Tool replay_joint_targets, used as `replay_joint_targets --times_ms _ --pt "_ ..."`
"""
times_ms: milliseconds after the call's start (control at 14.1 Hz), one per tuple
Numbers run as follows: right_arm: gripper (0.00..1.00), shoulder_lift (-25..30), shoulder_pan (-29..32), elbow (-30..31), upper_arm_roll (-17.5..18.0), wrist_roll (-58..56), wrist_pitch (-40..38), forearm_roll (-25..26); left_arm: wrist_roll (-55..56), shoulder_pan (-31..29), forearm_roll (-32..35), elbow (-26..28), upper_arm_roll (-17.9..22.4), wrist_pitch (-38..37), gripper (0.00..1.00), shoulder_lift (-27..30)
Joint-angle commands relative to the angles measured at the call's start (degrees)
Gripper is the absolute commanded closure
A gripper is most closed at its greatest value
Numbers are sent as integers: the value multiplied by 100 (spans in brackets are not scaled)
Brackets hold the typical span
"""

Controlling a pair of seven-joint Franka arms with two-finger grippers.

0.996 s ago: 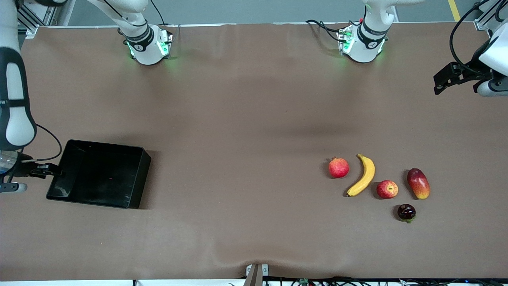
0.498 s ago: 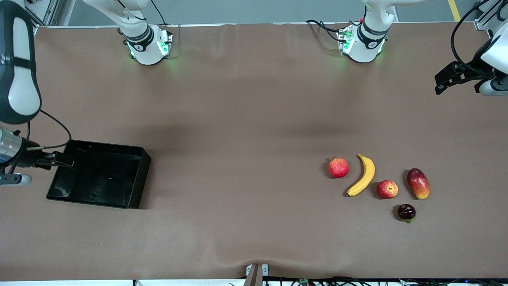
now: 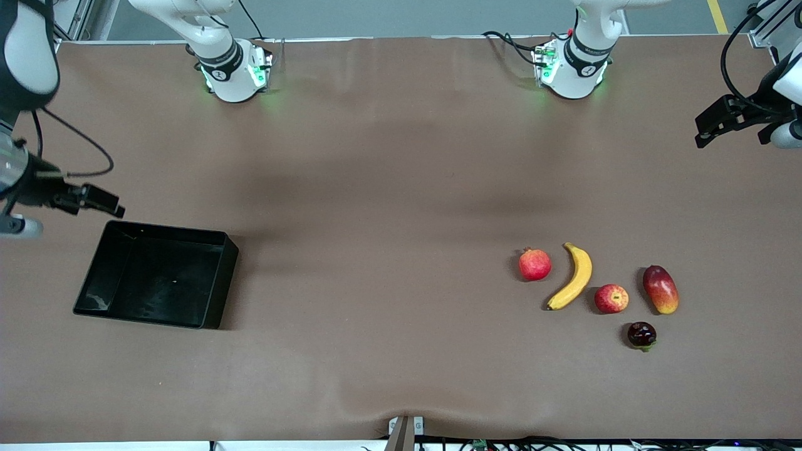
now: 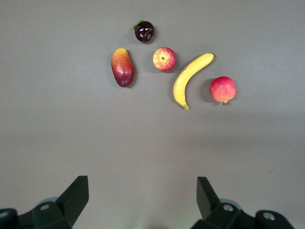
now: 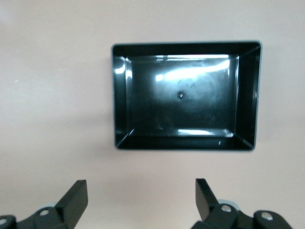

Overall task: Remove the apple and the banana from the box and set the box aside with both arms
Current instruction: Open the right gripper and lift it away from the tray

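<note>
The black box lies empty toward the right arm's end of the table; it also shows in the right wrist view. My right gripper is open and empty, up in the air over the table just off the box's rim. The yellow banana and the small red apple lie side by side toward the left arm's end; both show in the left wrist view, banana and apple. My left gripper is open and empty, high over that end.
A red pomegranate lies beside the banana. A red-yellow mango lies beside the apple. A dark round fruit lies nearer the front camera than the apple. The two arm bases stand along the table's top edge.
My right gripper has risen off the box's rim and drawn away from it. The box stays put. My left gripper has drifted slightly toward its end of the table.
</note>
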State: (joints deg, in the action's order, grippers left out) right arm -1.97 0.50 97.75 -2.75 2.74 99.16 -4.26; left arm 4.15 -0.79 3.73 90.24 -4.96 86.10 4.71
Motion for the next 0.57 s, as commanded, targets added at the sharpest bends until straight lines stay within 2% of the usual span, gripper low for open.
replay_joint_targets --times_ms 0,285,498 --pt "0 363 -182 87 -24 270 -360 145 -107 -44 -188 -164 -5 -172 0 21" --pt "0 539 -138 69 -67 200 -616 162 -107 -45 -198 -244 4 -207 0 13" --pt "0 548 -138 -246 -76 200 -1055 311 -107 -45 -206 -322 4 -382 0 -13"
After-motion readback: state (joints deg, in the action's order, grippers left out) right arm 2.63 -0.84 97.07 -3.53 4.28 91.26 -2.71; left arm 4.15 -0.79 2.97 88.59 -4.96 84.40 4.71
